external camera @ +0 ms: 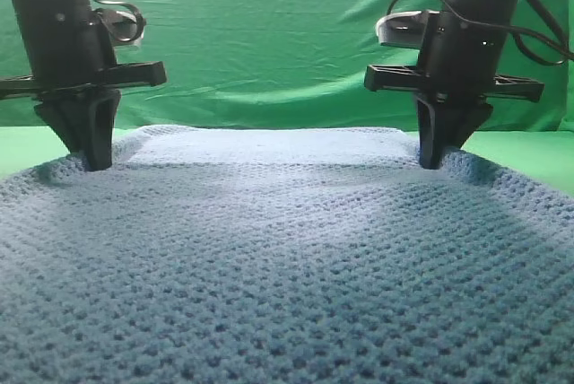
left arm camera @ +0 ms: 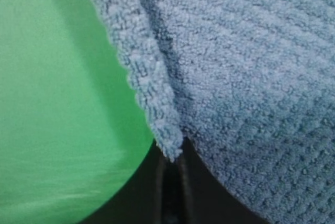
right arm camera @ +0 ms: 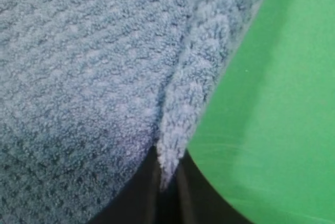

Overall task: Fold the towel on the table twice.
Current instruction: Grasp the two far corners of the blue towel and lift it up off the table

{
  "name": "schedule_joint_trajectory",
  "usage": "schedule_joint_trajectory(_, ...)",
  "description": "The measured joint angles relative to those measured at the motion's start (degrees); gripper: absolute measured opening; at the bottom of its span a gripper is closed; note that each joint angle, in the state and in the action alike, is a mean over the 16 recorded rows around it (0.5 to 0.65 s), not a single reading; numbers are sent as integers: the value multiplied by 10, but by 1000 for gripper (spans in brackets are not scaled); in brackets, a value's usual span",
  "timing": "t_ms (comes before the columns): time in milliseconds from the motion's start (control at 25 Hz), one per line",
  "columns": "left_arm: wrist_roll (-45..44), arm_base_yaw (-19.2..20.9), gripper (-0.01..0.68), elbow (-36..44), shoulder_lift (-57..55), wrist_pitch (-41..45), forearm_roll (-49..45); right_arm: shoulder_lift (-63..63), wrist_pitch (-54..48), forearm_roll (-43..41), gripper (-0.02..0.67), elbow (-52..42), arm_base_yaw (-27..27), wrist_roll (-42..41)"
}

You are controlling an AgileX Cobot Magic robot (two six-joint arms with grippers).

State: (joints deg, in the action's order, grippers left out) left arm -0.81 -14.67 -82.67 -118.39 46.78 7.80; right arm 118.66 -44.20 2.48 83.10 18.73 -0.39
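The blue-grey waffle-knit towel (external camera: 287,258) lies spread over the green table (external camera: 529,152) and fills most of the exterior view. My left gripper (external camera: 90,165) points down at the towel's far left edge and is shut on it. In the left wrist view a raised fold of the towel (left arm camera: 152,93) runs down into the closed gripper (left arm camera: 170,164). My right gripper (external camera: 432,161) is shut on the far right edge. In the right wrist view a pinched ridge of towel (right arm camera: 188,93) is caught in the gripper (right arm camera: 166,174).
A wrinkled green backdrop cloth (external camera: 269,34) hangs behind the table. Bare green table shows outside each towel edge, left of the left gripper (left arm camera: 52,103) and right of the right gripper (right arm camera: 277,103). Cables loop from both arms.
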Motion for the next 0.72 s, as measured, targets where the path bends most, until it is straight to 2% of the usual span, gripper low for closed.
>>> schedule_joint_trajectory(120,1,1,11,-16,3,13,5,-2,-8,-5,14,8,1,0)
schedule_joint_trajectory(360,3,10,0,-81,35,39,9,-13,-39,-25,0,71,1,0)
schedule_joint_trajectory(720,4,26,0,-244,96,23,11,-31,-66,-54,0,294,0,-1)
